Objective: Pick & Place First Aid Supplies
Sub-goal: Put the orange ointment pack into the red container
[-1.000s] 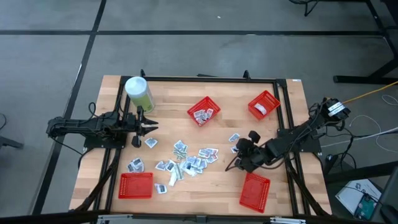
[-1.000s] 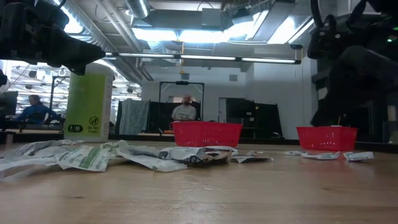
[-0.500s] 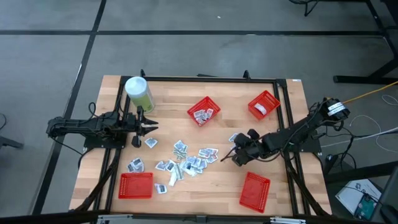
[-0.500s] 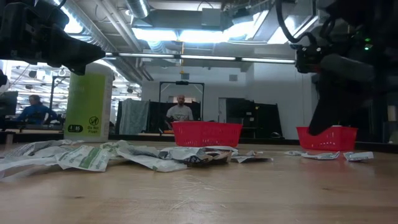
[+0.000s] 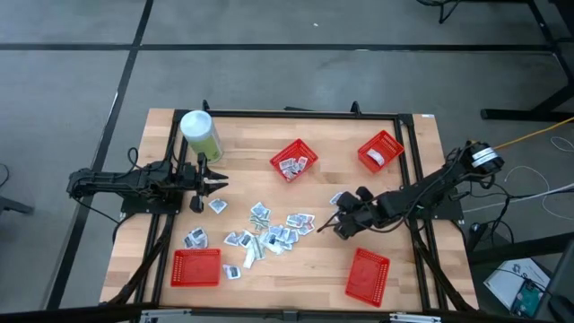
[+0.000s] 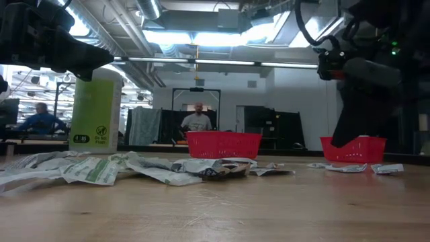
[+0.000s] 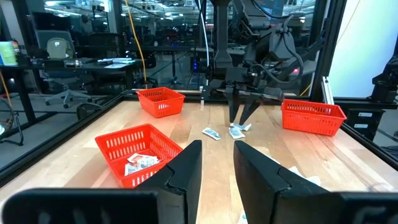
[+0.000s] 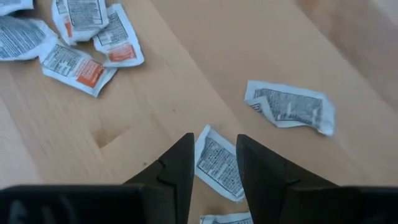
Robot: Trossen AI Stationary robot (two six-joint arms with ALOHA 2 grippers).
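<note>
Right wrist view alone reveals black print and orange patches on packets (image 8: 219, 163) beyond the empty, parted right pincer (image 8: 214, 163). Print too small to read. Left pincer (image 7: 217, 163) likewise parted, empty, at the high view's left.

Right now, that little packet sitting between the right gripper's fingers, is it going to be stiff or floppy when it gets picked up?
Probably floppy: the packet looks thin, with wrinkled edges. Likely very light, so the right gripper, fingers open, could nudge it sideways. Lying flat on the table, its edge may be hard to catch.
</note>
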